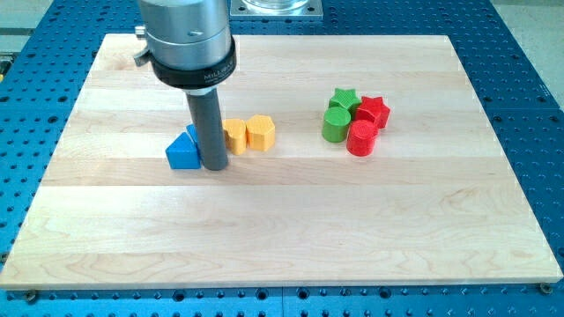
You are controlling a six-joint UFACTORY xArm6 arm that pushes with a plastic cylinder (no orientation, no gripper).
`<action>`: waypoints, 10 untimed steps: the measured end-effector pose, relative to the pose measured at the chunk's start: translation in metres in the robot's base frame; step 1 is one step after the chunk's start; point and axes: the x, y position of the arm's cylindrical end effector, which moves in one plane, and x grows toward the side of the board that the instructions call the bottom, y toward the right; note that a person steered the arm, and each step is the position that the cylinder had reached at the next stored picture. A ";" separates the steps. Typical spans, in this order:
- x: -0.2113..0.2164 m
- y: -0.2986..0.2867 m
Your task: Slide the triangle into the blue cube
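Note:
A blue triangle [181,152] lies on the wooden board [291,229] left of centre. A second blue block, most likely the blue cube [191,133], is right behind it and touching it, mostly hidden by my rod. My tip [213,166] rests on the board at the triangle's right side, touching or nearly touching it. The rod hangs from the dark cylinder at the view's top.
Two yellow blocks, a hexagonal one [234,135] and a heart-like one [260,132], sit just right of the rod. Further right is a cluster: green star [344,99], green cylinder [335,125], red star [374,110], red cylinder [362,138].

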 end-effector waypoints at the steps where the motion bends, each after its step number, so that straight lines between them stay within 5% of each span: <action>1: 0.012 0.028; 4: 0.022 -0.064; 8: -0.007 -0.063; 10: 0.013 -0.001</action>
